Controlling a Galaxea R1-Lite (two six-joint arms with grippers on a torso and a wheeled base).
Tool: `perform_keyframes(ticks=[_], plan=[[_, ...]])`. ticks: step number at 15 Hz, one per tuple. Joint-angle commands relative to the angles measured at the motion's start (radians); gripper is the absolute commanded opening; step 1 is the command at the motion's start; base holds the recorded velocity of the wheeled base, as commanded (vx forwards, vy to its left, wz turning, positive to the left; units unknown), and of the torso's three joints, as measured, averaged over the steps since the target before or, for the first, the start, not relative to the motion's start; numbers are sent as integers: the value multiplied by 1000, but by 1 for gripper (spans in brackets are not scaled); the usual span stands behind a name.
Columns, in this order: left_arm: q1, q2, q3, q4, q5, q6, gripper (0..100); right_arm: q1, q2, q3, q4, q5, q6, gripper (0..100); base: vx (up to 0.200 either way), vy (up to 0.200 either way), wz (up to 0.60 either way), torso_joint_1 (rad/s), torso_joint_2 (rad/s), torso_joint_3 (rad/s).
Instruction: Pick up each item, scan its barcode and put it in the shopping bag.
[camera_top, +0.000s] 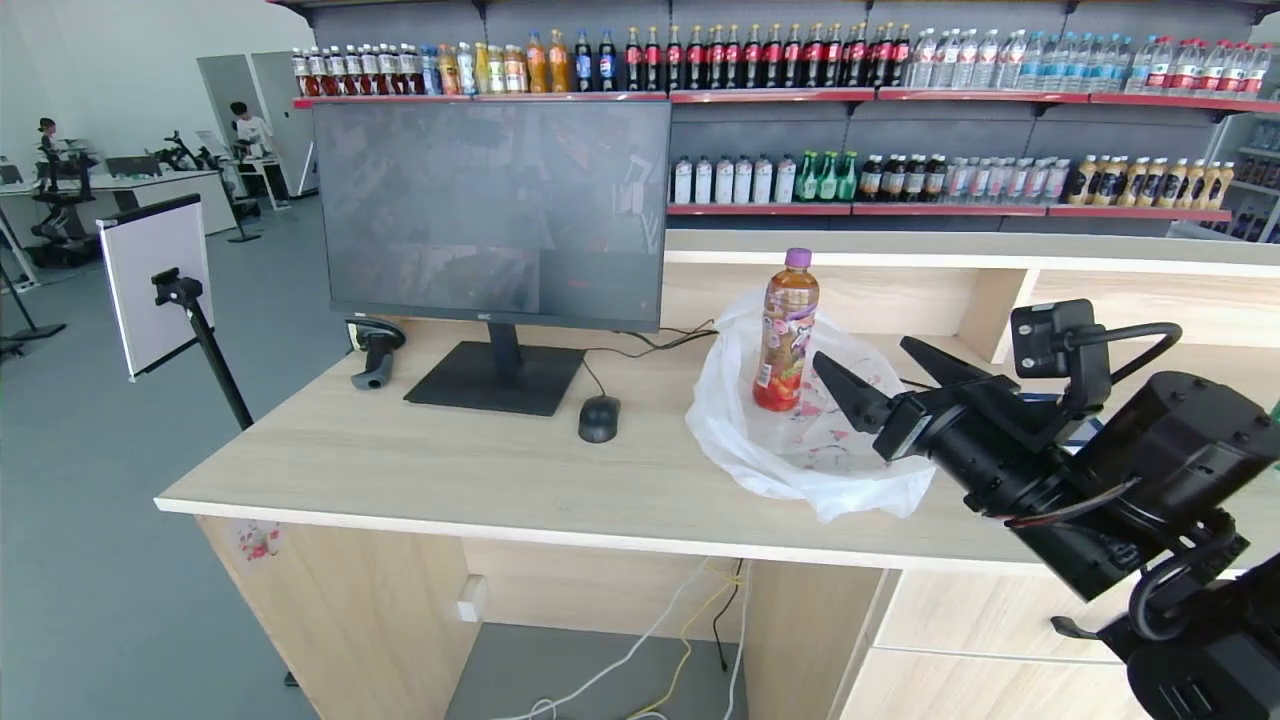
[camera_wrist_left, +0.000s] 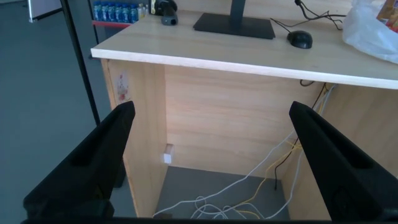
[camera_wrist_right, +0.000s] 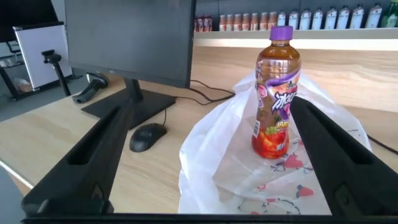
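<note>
While the bottle (camera_top: 787, 330) stood upright in the white shopping bag (camera_top: 800, 450) on the counter (camera_top: 450, 460), your right gripper (camera_top: 860, 350) hung just beside it with its fingers spread and empty; your left gripper (camera_wrist_left: 209, 109) was splayed wide too, low before the counter's front edge

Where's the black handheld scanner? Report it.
Head view: black handheld scanner rests on the pale wooden counter, robot's left, beside the dark monitor's stand.

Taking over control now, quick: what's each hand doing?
Left hand: open, empty.
Right hand: open, empty, near the purple-capped plastic drink bottle.
</note>
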Motion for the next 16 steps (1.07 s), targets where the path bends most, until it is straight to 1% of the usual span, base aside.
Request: perform_keyframes(ticks=[1,4,8,11,16], plan=[[0,0,0,0,0,1,100,5,-21,23,-1,-5,-5,100,0,0,0,0,0,0],[0,0,0,0,0,2,100,24,-31,56,-1,-5,-30,100,0,0,0,0,0,0],[0,0,0,0,0,-2,100,28,-39,56,-1,-5,-28,100,0,-200,0,7,-1,5],[0,0,0,0,0,-1,100,54,-36,64,-1,-7,-30,100,0,-200,0,12,4,1],[0,0,0,0,1,-2,100,49,-41,79,-1,-7,-30,100,0,-200,0,2,4,0]])
